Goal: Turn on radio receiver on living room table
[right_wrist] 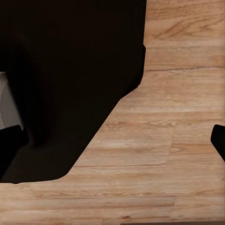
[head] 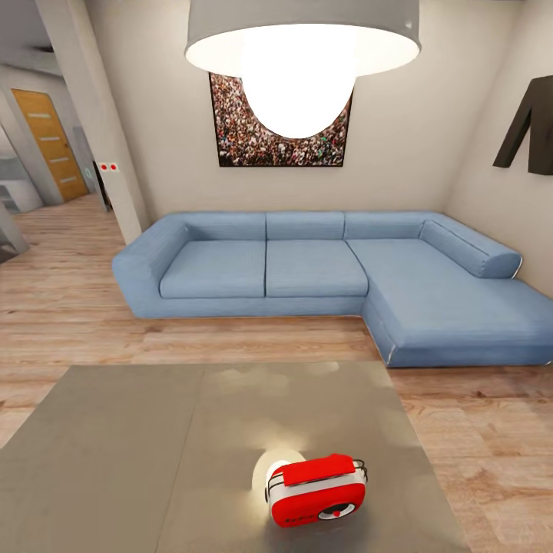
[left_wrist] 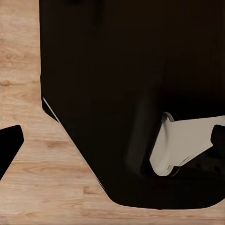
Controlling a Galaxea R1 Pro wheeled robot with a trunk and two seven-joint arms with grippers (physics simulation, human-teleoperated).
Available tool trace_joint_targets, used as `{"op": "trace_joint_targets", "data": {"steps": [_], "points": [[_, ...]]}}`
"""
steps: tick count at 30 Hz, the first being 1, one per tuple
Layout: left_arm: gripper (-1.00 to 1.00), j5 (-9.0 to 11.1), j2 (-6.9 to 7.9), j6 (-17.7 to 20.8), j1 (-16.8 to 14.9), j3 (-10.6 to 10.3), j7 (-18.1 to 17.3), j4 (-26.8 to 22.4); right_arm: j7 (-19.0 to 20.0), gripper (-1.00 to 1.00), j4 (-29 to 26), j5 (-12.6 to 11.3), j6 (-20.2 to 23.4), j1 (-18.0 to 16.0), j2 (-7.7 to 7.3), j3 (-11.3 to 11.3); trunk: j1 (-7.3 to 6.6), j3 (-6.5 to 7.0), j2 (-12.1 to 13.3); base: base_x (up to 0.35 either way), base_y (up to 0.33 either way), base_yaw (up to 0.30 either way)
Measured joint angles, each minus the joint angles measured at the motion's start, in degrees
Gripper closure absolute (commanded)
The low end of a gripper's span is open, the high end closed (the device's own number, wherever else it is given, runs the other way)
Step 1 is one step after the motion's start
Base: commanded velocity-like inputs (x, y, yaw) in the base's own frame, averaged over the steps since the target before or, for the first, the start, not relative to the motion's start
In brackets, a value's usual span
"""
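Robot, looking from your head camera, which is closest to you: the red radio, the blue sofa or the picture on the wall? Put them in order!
1. Radio: closest, on the grey table right in front.
2. Sofa: next, past the table's far edge.
3. Picture: farthest, on the wall behind the sofa.

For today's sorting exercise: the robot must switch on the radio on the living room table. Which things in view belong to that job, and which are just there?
Job: radio receiver; table.
Just there: sofa; crowd picture; pendant lamp; dark letter-shaped decoration on wall.
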Motion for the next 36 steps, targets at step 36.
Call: {"op": "trace_joint_targets", "data": {"steps": [36], "points": [[-1.0,0.0,0.08,0.0,0.0,0.0,0.0,0.0,-0.2,-1.0,0.0,-0.1,-0.1,0.0,0.25,-0.1,0.0,-1.02,0.0,0.0,0.0,0.0]]}}
